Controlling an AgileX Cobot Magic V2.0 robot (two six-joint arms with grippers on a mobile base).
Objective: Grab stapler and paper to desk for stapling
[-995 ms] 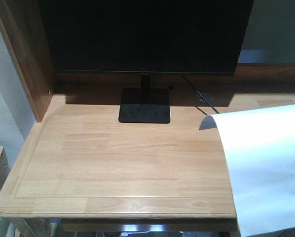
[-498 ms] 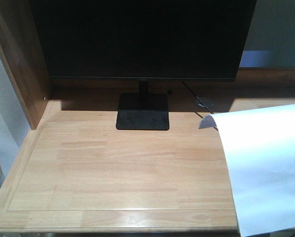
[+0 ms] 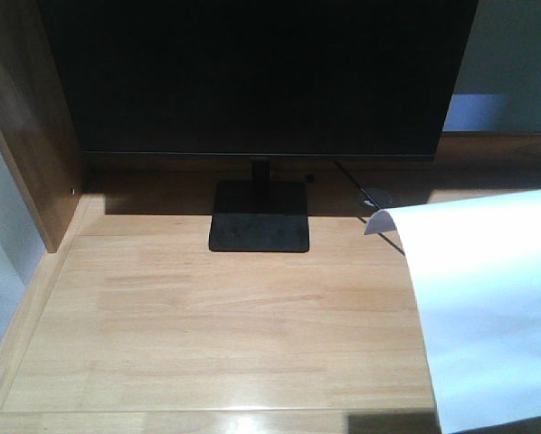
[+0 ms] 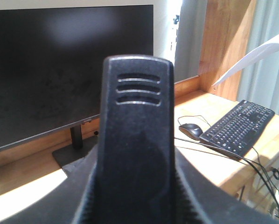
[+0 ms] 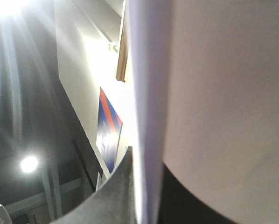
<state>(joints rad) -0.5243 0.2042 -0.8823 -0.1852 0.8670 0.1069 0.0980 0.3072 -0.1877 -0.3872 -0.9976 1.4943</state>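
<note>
White paper (image 3: pixel 488 307) pinched in our right claw (image 5: pixel 148 198), stapler (image 4: pixel 136 121) in left claw (image 4: pixel 135 207); floppy paper may buckle landing on worktop (image 3: pixel 207 316).

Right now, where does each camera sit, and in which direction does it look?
Front view: raised before the light wooden plank desk, looking down at it and the black flat monitor; no arm shows.
Left wrist view: behind the left claw, which grips the black grooved stapler, facing the monitor.
Right wrist view: behind the right claw, which pinches the thin white paper sheet, tilted up toward ceiling lamps.
Shared: the paper shows in all three; desk and monitor in the first two.
</note>
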